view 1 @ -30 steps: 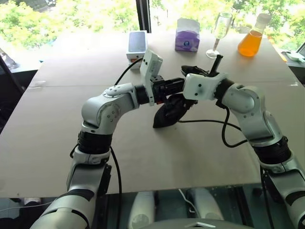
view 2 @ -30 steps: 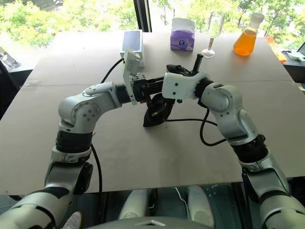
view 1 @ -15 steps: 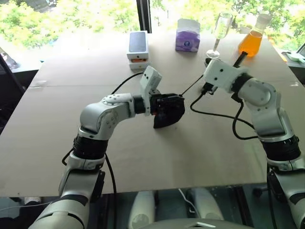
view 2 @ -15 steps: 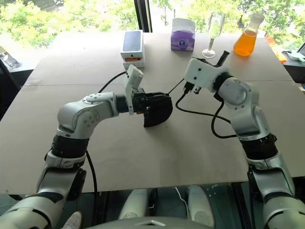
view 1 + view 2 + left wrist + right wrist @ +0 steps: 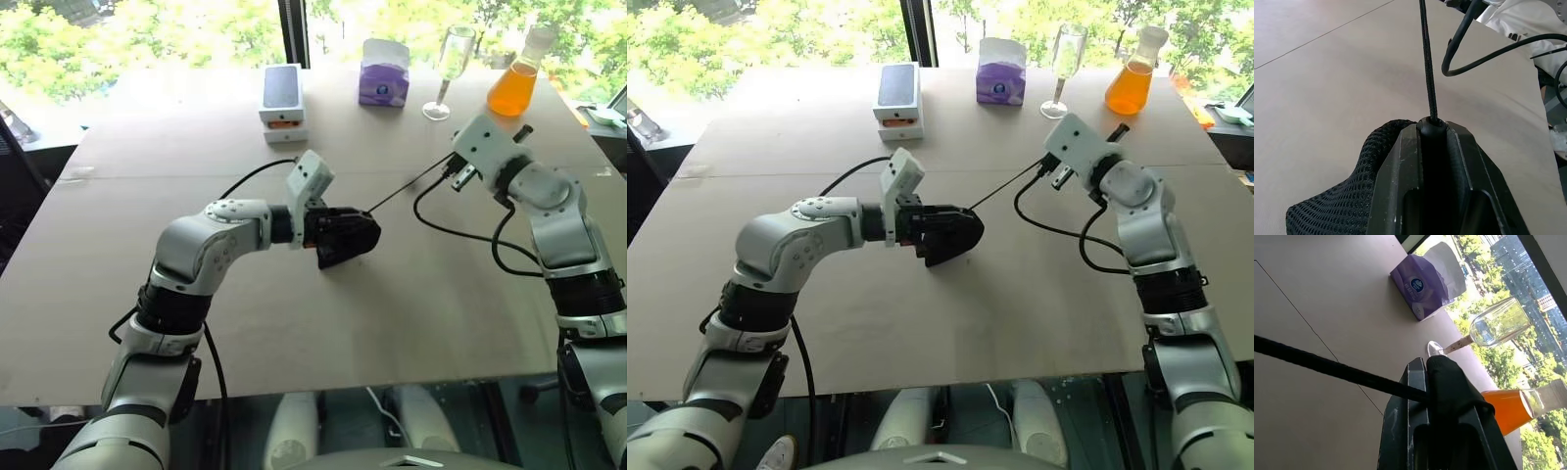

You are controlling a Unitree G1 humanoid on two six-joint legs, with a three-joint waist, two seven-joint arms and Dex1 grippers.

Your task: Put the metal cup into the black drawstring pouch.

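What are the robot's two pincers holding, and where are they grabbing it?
The left pincer grips the black drawstring pouch at its gathered neck. The right pincer is pinching the drawstring cord, stretched tight between them.

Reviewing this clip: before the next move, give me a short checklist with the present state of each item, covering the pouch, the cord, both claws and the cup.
1. Left claw shut on the black drawstring pouch at its neck: ok.
2. Right claw shut on the drawstring cord: ok.
3. Cord pulled taut in a straight line between the two claws: ok.
4. Pouch mouth cinched closed: appears so in the left wrist view, where the cord leaves a tight neck: ok.
5. Metal cup inside the pouch: cannot tell, the fabric hides the contents.
6. Wine glass and orange flask close beside the right claw, upright: ok, but watch clearance.
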